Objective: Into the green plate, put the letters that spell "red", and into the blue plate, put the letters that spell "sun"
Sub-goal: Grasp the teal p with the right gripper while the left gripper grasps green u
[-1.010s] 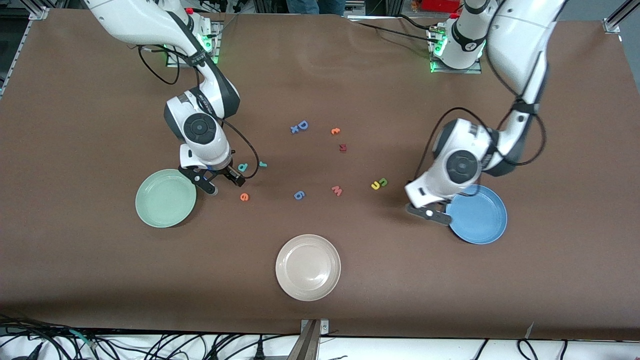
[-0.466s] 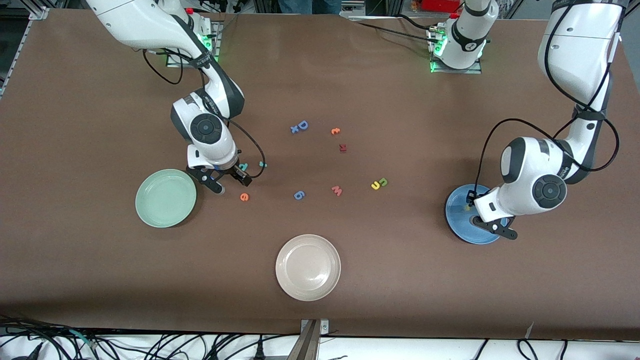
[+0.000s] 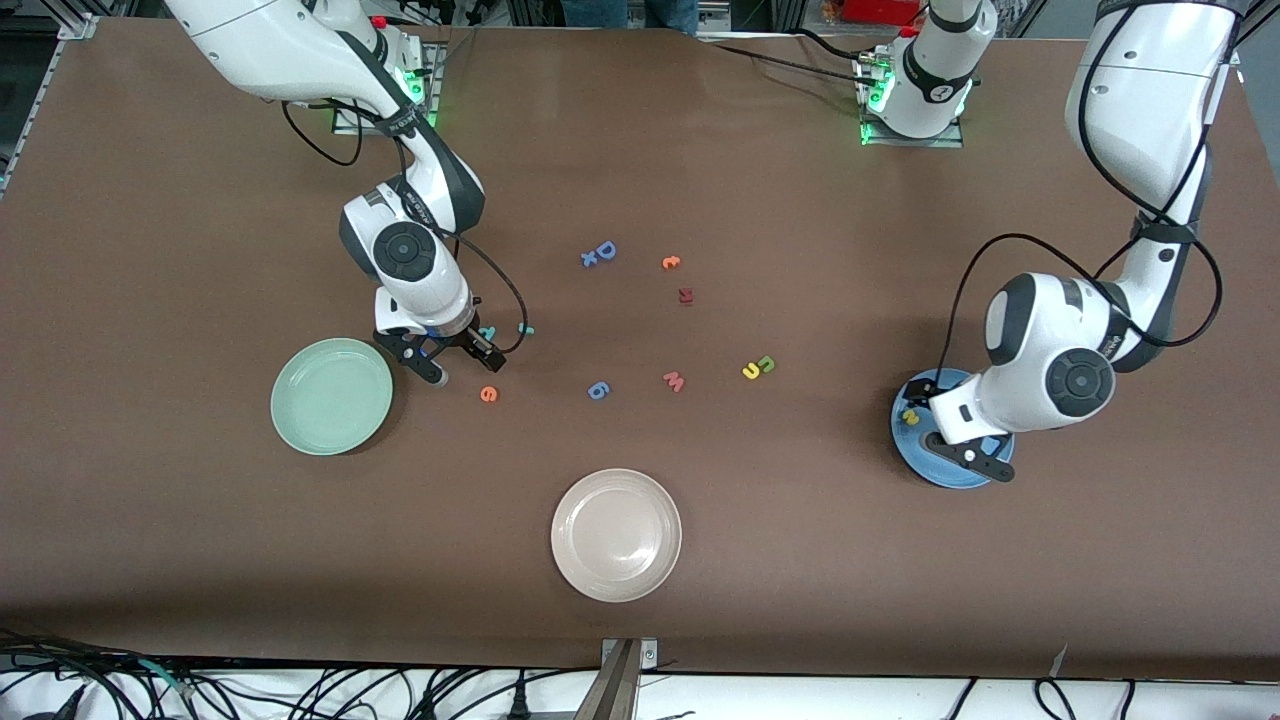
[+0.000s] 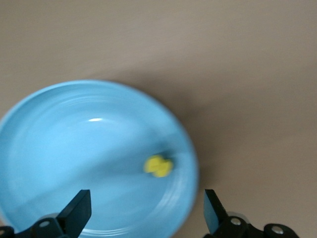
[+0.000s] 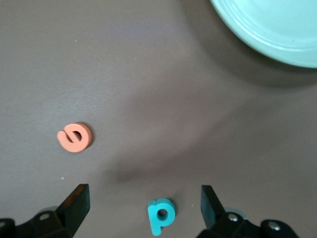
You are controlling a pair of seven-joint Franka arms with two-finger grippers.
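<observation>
The blue plate (image 3: 935, 475) lies at the left arm's end of the table, and the yellow "s" (image 3: 911, 417) rests in it near the rim. My left gripper (image 3: 948, 428) hangs open over that plate (image 4: 74, 148), above the "s" (image 4: 158, 166) and holding nothing. Yellow "u" (image 3: 750, 371) and green "n" (image 3: 766, 363) lie together mid-table. My right gripper (image 3: 455, 362) stands open, low over the teal "d" (image 5: 161, 215), beside the green plate (image 3: 331, 396). Orange "e" (image 3: 488, 394) lies nearer the camera, teal "r" (image 3: 525, 329) beside the "d".
A beige plate (image 3: 616, 535) sits near the table's front edge. Mid-table lie a blue "D" (image 3: 603, 250) with a small "x", another orange letter (image 3: 671, 262), a dark red piece (image 3: 685, 295), a pink "w" (image 3: 674, 381) and a blue "6" (image 3: 597, 390).
The left gripper swung from beside the blue plate to over it, opened, and the yellow "s" dropped into the plate. The right gripper shifted slightly toward the teal "d".
</observation>
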